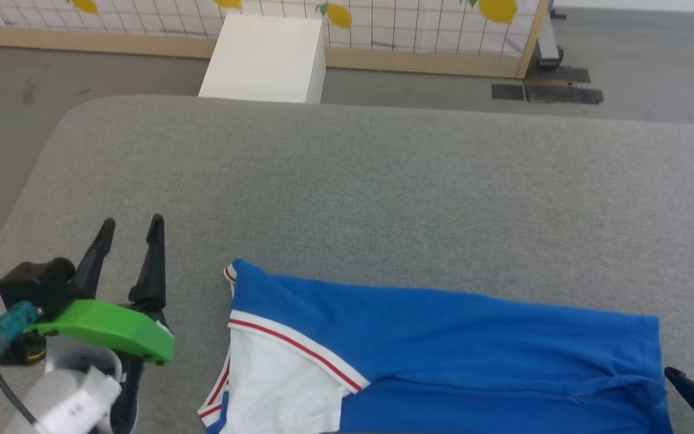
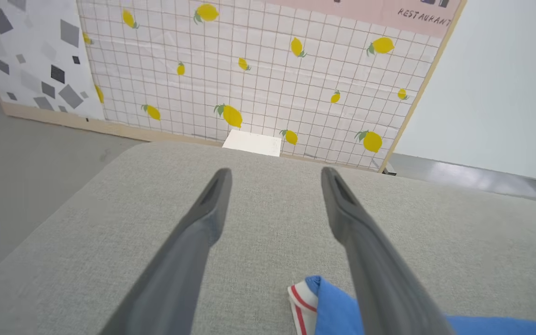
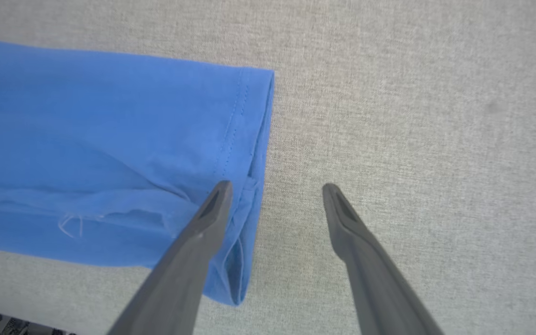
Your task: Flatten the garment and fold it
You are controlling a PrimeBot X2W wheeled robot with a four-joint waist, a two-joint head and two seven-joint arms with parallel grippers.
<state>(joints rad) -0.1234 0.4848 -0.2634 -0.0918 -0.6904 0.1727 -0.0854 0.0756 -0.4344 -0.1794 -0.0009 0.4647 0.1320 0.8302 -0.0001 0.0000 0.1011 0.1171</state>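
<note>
On the grey padded bench [image 1: 383,181], you had the jersey [image 1: 443,337] lying low in the middle of the head frame, already folded into a long band. Your left gripper [image 1: 132,222] stood open beside it and your right gripper [image 3: 276,187] open at its hem. The cross folds seemed still to do.

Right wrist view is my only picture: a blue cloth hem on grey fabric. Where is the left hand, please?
Observer: The left hand is open, beside the other end of the royal-blue jersey, apart from it.
Operator: What is at that end?
Observer: A white panel edged with red-and-white striped trim.
Operator: And beyond the surface?
Observer: A white rectangular box stands on the floor behind the grey fabric surface.
</note>
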